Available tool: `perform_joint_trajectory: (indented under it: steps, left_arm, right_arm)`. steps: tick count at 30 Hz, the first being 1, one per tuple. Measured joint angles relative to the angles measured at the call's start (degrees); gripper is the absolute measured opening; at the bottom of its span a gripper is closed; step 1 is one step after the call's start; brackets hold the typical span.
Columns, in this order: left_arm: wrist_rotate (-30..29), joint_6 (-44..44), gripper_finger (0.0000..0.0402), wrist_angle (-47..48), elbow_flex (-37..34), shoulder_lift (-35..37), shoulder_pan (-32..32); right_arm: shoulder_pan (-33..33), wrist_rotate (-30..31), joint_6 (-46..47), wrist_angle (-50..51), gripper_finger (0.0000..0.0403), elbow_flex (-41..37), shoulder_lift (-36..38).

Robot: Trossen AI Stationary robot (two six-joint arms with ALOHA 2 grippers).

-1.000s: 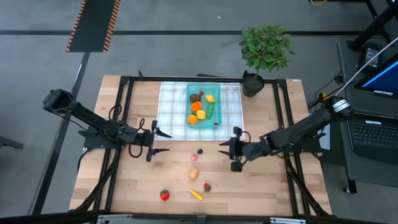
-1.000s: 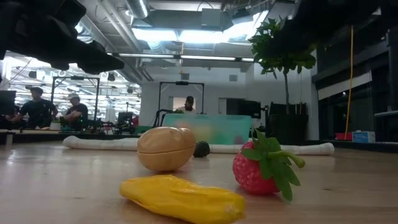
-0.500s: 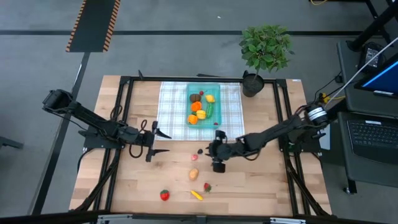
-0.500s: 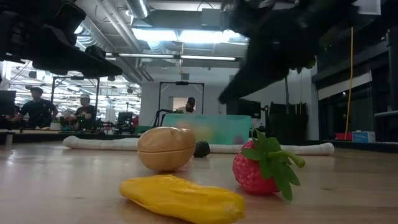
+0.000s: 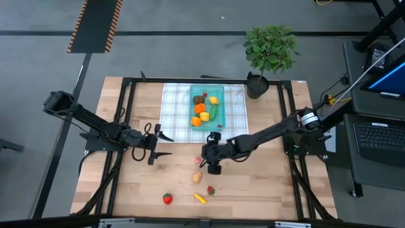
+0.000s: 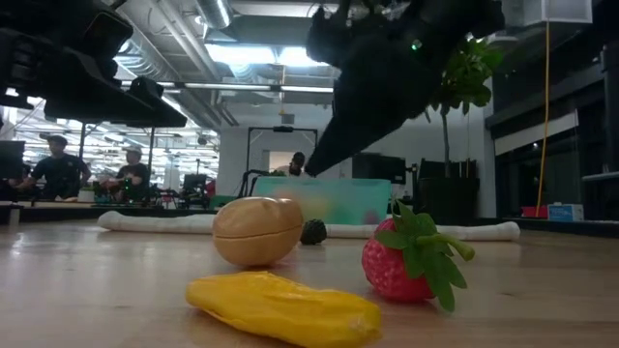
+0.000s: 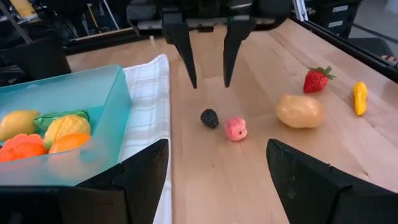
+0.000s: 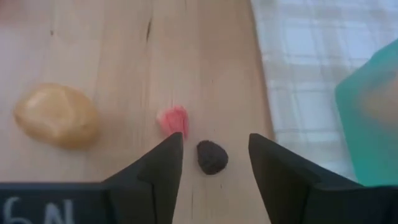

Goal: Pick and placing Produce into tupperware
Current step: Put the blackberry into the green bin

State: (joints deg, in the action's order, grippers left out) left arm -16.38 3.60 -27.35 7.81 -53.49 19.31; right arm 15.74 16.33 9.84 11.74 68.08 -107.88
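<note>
— Produce first: where do the loose pieces lie against your right gripper (image 5: 204, 154)?

— Your small dark berry (image 8: 212, 157) sits on the bare wood right between the two fingers (image 8: 155, 176) in the right wrist view, with the jaws standing apart and nothing in them. The pink piece (image 8: 173, 120) lies just beside the berry, a little farther ahead, and the tan potato (image 8: 57, 116) is off to one side, well clear of the fingers.

— And from above?

— You have the right arm reaching in across the table, its gripper over the wood just below the edge of the checked cloth (image 5: 175, 106), near the berry and the pink piece. The potato (image 5: 197, 177) lies close by toward the front edge, then a strawberry (image 5: 211, 190), a yellow piece (image 5: 200, 198) and a second red strawberry (image 5: 167, 199) nearer the front.

— The tupperware?

— Your teal container (image 5: 207, 90) rests on the cloth at the back, already holding oranges, a lemon, a green piece and a brown one.

— The other arm?

— Your left gripper (image 5: 157, 145) waits over the wood to the left of the cloth's corner, jaws spread wide and empty. Its wrist view looks across at the berry, the pink piece and the right gripper's fingers above them.
</note>
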Motion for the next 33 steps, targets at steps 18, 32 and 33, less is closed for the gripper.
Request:
perform_joint_trajectory:
  steps: [18,32,33]
  left_arm:
    - [0.0,0.6,0.0264,1.9,0.0,0.0,0.0]
    - [0.0,0.6,0.0264,2.3,0.0,0.0,0.0]
    - [0.0,0.6,0.0264,2.3,0.0,0.0,0.0]
  right_arm:
    - [-1.7,1.1,0.1,-1.4,0.0175,-0.1,-5.0]
    - [-2.1,-1.1,0.2,-2.0,0.0174,-0.1,-6.9]
    - [-2.1,-1.1,0.2,-2.5,0.0174,-0.1,-7.1]
